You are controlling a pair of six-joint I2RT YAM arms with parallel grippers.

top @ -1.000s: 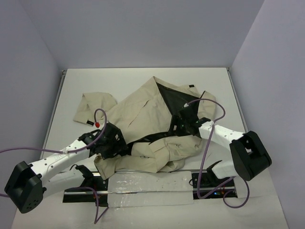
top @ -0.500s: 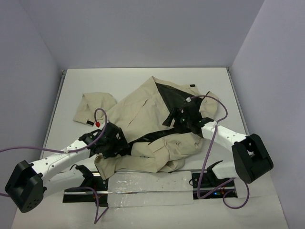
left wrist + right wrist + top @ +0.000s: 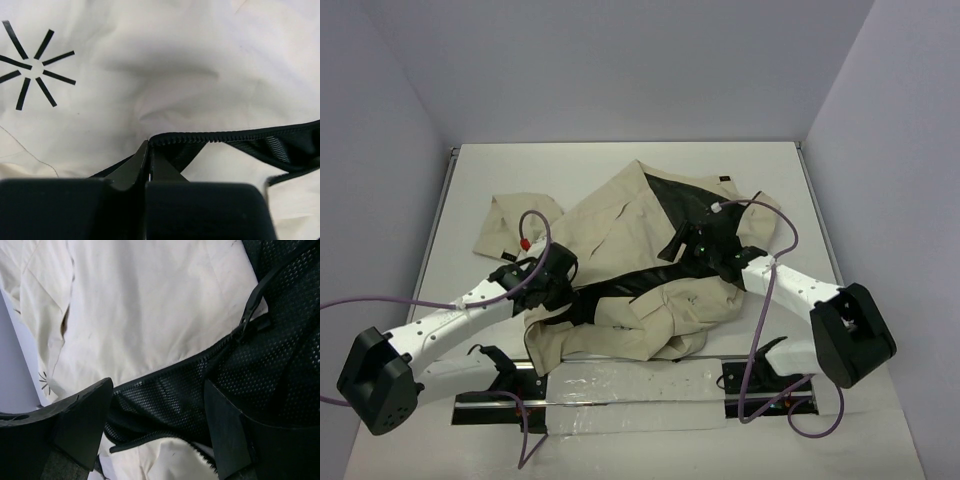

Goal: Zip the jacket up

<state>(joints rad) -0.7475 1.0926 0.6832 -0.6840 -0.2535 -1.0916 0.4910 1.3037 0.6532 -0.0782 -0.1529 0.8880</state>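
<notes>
Over the jacket (image 3: 620, 220), left jaws pinch its zipper edge (image 3: 200, 136); right jaws hover spread above the lining (image 3: 165, 395).

The beige jacket (image 3: 620, 235) lies rumpled and unzipped on the table (image 3: 620, 165), black mesh lining (image 3: 682, 195) showing.

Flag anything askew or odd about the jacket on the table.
The jacket lies crumpled and twisted rather than flat: front unzipped, black lining exposed, one sleeve folded off to the left. Nothing looks torn or spilled.
</notes>
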